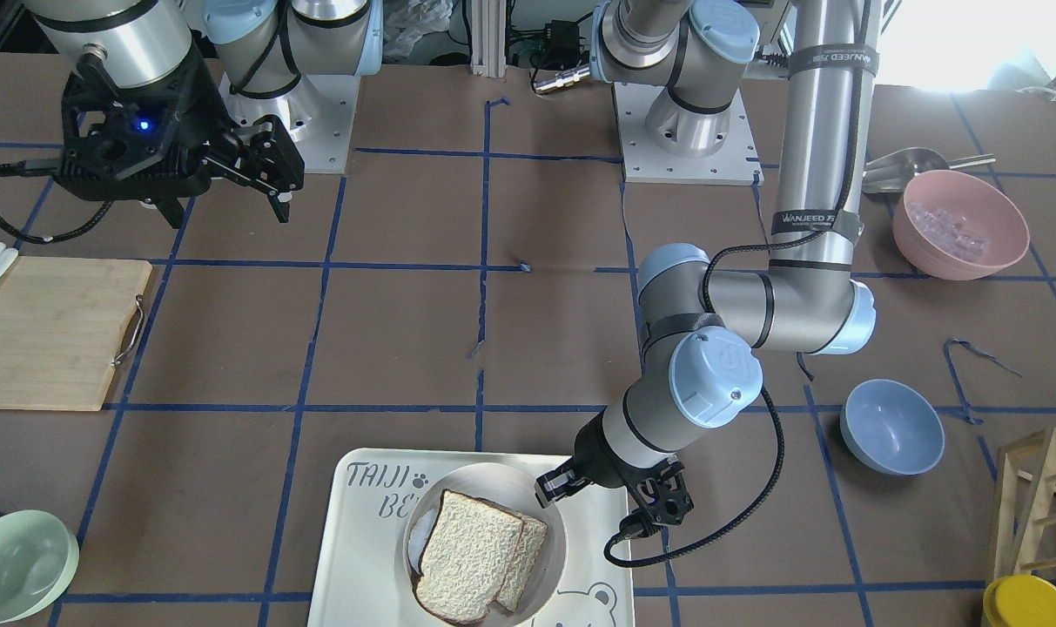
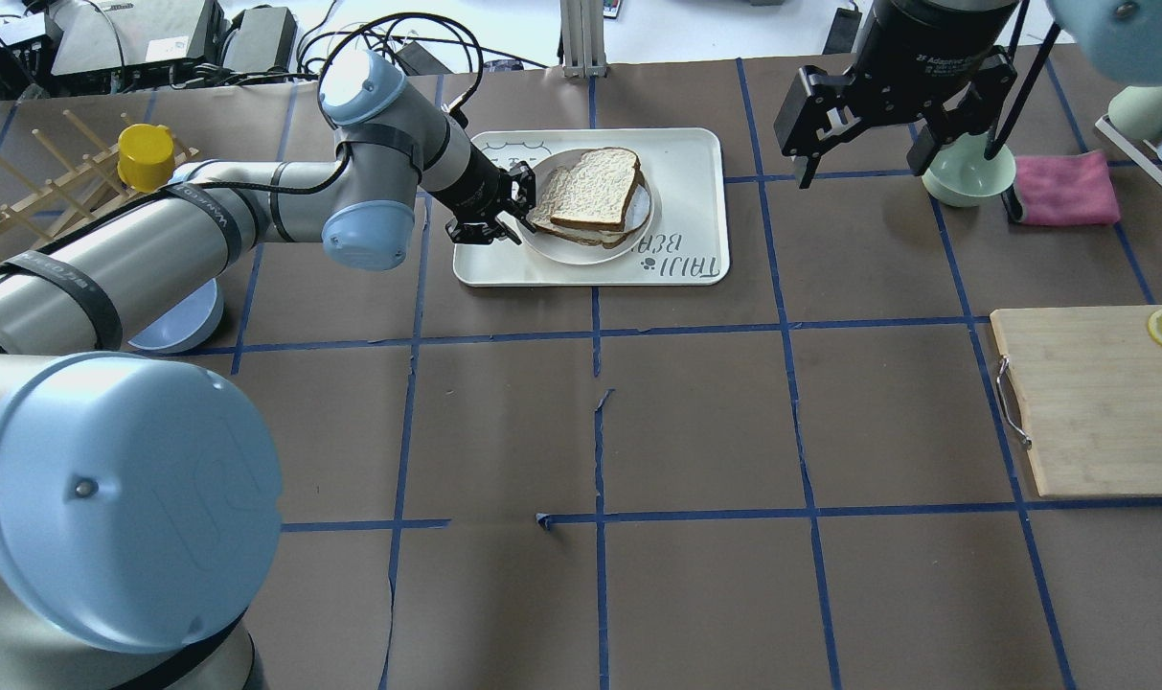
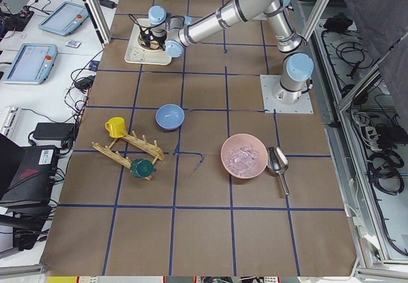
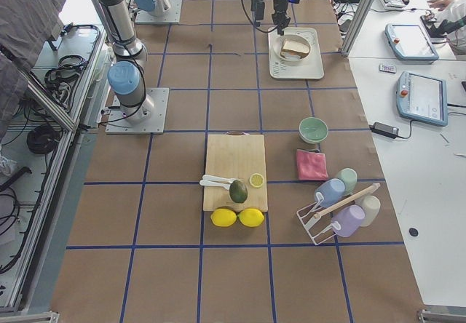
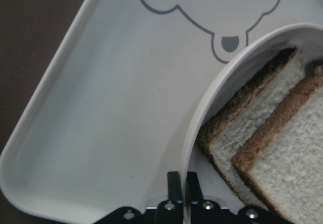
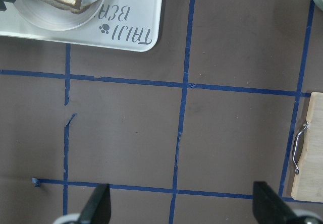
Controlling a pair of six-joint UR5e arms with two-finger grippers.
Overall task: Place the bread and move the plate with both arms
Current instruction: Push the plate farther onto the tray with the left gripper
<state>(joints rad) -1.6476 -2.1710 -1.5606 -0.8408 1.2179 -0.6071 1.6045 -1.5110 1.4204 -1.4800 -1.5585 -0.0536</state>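
Observation:
The cream plate (image 1: 503,486) sits on the bear-printed tray (image 1: 362,557) and holds two stacked bread slices. The larger slice, the bread (image 1: 467,557), lies on top, and a smaller slice (image 1: 528,549) sticks out from under it. My left gripper (image 1: 552,488) is low at the plate's edge and partly open. Its fingertips (image 5: 174,183) are at the rim in the left wrist view. The overhead view shows the left gripper (image 2: 521,196), the plate (image 2: 566,251) and the bread (image 2: 595,182). My right gripper (image 2: 863,158) hangs open and empty, high above the table, right of the tray (image 2: 686,153).
A wooden cutting board (image 2: 1098,402) with a lemon slice lies at the right. A green bowl (image 2: 964,177) and a pink cloth (image 2: 1064,187) are behind the right gripper. A blue bowl (image 2: 173,321), a yellow cup (image 2: 147,153) and a wooden rack are at the left.

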